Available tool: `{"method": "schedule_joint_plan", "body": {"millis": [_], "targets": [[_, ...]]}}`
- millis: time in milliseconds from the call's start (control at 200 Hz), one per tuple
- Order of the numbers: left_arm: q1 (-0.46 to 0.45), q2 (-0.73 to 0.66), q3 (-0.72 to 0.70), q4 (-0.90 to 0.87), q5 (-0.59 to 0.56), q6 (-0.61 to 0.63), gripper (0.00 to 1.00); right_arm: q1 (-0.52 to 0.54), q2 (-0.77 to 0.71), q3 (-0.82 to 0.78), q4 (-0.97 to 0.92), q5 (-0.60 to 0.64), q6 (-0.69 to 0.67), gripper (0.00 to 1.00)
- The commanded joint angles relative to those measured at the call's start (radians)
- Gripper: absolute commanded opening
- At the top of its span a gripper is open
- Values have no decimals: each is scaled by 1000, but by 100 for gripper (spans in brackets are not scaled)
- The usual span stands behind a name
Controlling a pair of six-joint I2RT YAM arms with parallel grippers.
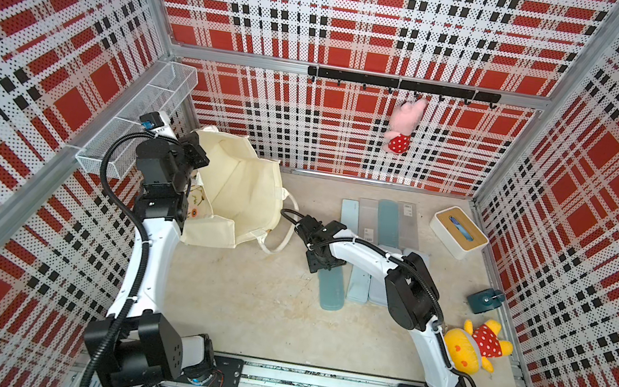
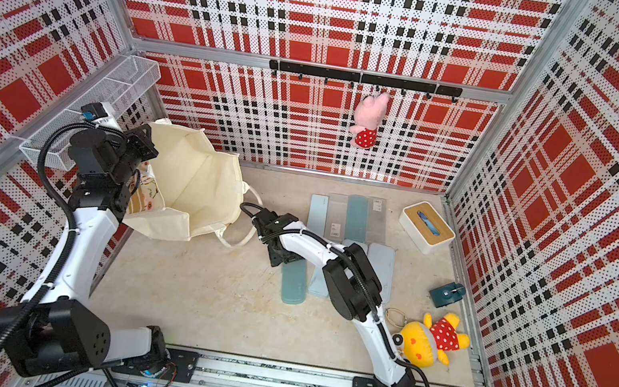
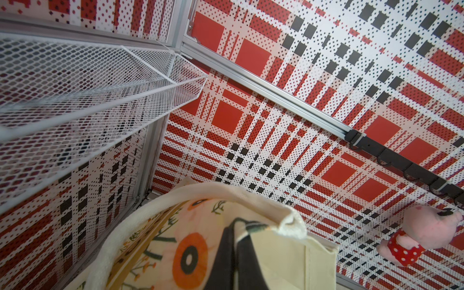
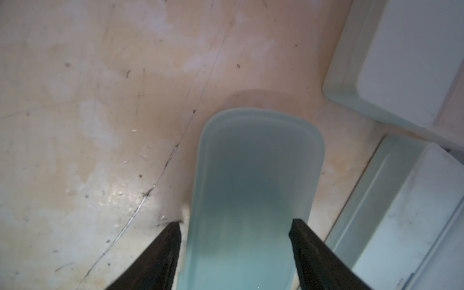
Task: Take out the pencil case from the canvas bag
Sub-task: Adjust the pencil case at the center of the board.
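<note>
Two fingers [image 4: 155, 258] astride pencil case [image 4: 251, 188] (flat)

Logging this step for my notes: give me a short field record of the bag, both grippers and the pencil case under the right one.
canvas bag: standing, mouth open
left gripper: shut on the canvas bag's rim
right gripper: jaws astride the teal pencil case, grip unclear
teal pencil case: outside the bag, beside other cases
</note>
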Motion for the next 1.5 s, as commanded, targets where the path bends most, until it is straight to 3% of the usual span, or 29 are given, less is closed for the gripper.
{"method": "schedule_joint_plan", "body": {"millis": [0,837,977,1112,1288,1493], "targets": [[6,-34,14,70,9,-13,0,-2,16,0,-47,34,33,68],[-12,-15,23,85,41,-28,0,-60,-26,-38,-25,96,20,63],[-51,-1,47,74,13,-35,0,-62,-117,-32,42,86,51,67],[-154,14,92,56,-109,-45,0,-77,-311,-184,298,17,108,75],[-316,48,165,41,-352,-76,0,-90,-554,-463,697,-61,201,84],[-495,100,242,58,-624,-108,0,-137,-728,-742,1113,-240,327,90]]}}
